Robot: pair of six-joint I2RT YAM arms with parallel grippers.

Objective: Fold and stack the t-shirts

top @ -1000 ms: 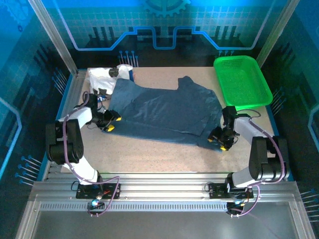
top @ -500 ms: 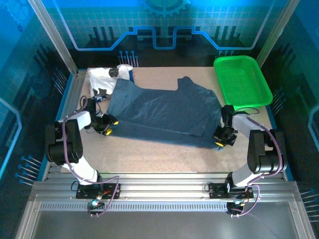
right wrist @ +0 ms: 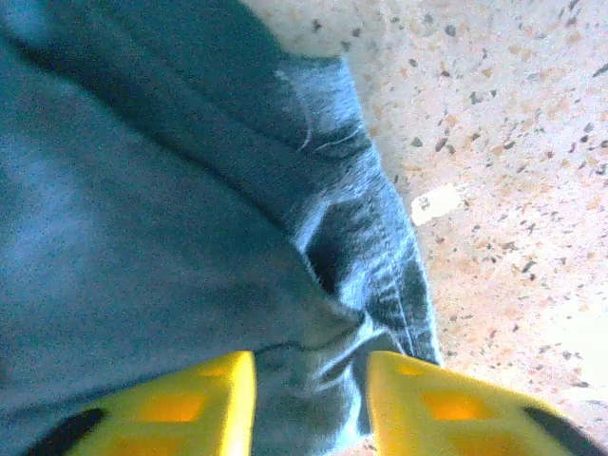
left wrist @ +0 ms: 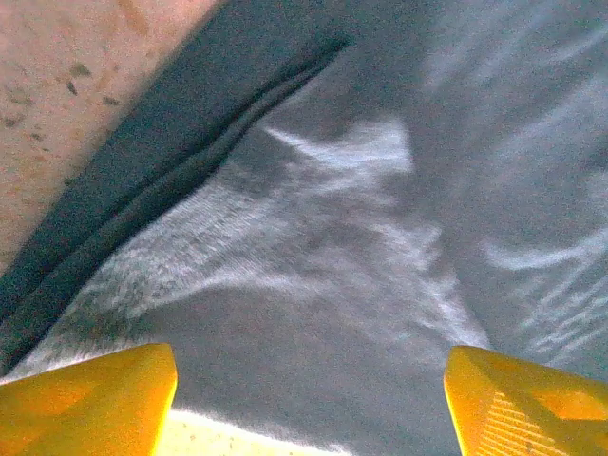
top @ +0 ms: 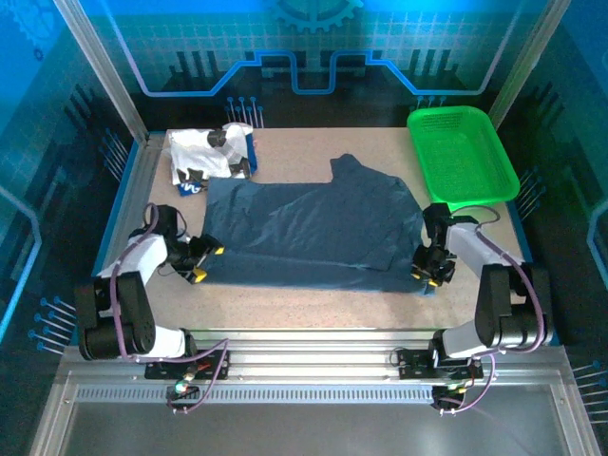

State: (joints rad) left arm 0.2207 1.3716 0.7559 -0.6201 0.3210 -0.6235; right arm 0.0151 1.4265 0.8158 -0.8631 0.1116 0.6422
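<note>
Top external view: the large dark slate-blue cloth t-shirt (top: pixel 313 223) has been pulled flatter, ready to fold. The right jaws are opening at its corner; the left jaws stand apart.

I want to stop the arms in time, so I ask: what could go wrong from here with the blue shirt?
1. The right tool is partly open at a bunched corner of the blue shirt, while the left tool is open. A pull from one side alone may skew or wrinkle it.
2. The white shirt lies close to its far-left corner; a fold that way might catch it.
</note>
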